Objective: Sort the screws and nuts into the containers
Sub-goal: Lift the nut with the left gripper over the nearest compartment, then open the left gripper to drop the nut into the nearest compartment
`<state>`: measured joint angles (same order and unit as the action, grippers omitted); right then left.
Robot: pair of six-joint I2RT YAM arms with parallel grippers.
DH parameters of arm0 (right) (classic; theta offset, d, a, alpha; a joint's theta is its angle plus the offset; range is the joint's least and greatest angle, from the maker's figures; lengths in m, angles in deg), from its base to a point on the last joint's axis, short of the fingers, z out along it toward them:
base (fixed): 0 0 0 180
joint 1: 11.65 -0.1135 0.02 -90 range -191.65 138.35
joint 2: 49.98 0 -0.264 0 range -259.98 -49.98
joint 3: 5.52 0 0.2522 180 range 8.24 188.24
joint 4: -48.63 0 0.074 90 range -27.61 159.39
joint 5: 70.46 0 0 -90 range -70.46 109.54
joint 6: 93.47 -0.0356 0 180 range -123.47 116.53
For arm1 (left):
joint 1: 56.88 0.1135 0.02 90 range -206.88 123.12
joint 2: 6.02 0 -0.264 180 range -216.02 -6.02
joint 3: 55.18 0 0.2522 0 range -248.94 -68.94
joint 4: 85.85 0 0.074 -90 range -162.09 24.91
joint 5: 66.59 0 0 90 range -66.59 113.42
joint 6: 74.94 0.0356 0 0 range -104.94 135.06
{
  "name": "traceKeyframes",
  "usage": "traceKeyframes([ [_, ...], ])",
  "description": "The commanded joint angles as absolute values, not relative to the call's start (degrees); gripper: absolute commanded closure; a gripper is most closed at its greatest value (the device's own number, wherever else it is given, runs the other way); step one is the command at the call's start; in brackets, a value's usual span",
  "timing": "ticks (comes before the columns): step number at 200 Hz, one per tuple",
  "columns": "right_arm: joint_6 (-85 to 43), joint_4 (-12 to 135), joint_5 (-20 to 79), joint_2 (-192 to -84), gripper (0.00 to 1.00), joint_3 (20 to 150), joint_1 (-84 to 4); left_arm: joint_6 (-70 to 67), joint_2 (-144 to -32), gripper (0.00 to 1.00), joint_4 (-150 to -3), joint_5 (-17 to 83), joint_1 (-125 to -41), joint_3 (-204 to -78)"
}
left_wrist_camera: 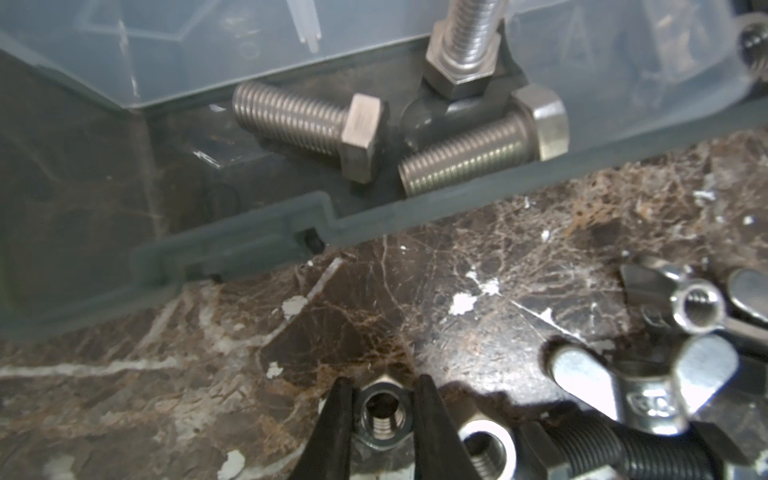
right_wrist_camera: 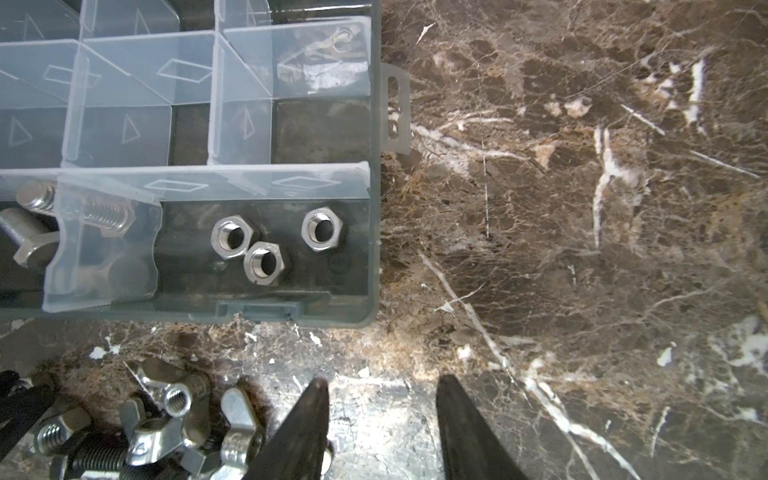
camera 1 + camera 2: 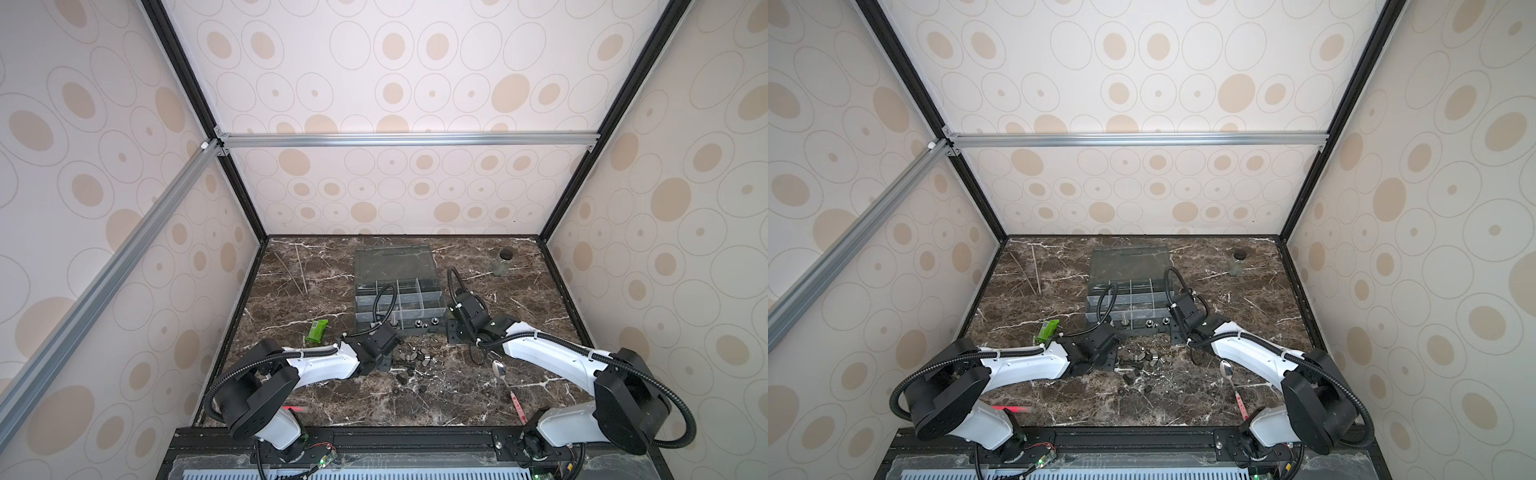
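One table (image 3: 353, 399): dark marble, carrying everything; places below are given from the organizer box.
One organizer box (image 3: 358, 299): grey, its clear lid (image 3: 392, 262) lying open on the side away from the arms; the compartments nearest the lid are too small in both top views to tell what they hold.
Two arms: the left arm (image 3: 316, 361) and right arm (image 3: 540, 345) each cover their own fingers from above.
Left tool (image 1: 382, 386): just outside the box's latch wall, pinching a silver hex nut (image 1: 382, 415) that lies flat on the table, one finger against each side.
Right tool (image 2: 383, 379): outside the same wall, near the box's corner; fingers spread, nothing between them, bare table beneath.
Three screws (image 1: 307, 124): silver, in a compartment against the latch wall; two lie flat, one stands on its head, its shaft cut off by the frame.
Three nuts (image 2: 264, 264): silver, flat in the corner compartment next to the screws; two touch, one sits apart.
Loose pile (image 2: 166, 419): just outside the latch wall; wing nuts, hex nuts and a black screw (image 1: 623, 453) partly out of frame; count unclear.
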<state>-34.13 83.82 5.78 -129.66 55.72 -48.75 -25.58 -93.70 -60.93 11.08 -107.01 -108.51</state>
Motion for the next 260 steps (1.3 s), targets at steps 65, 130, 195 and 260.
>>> traceKeyframes([
  [65,-35.1,85.3,3.7,-125.4,0.54,53.5,-48.1,-15.7,-87.3,0.8,-59.3,11.5,-107.0,-120.7],
  [130,-34.8,87.0,2.7,-123.0,0.54,53.4,-47.9,-11.0,-100.8,0.79,-62.9,16.5,-105.6,-135.0],
  [195,-35.3,87.7,1.9,-120.8,0.54,52.5,-47.7,-11.0,-110.5,0.79,-65.9,23.8,-105.4,-141.8],
  [260,-35.5,88.1,1.6,-119.5,0.54,52.0,-47.6,-13.0,-112.7,0.67,-69.4,27.8,-105.4,-141.0],
])
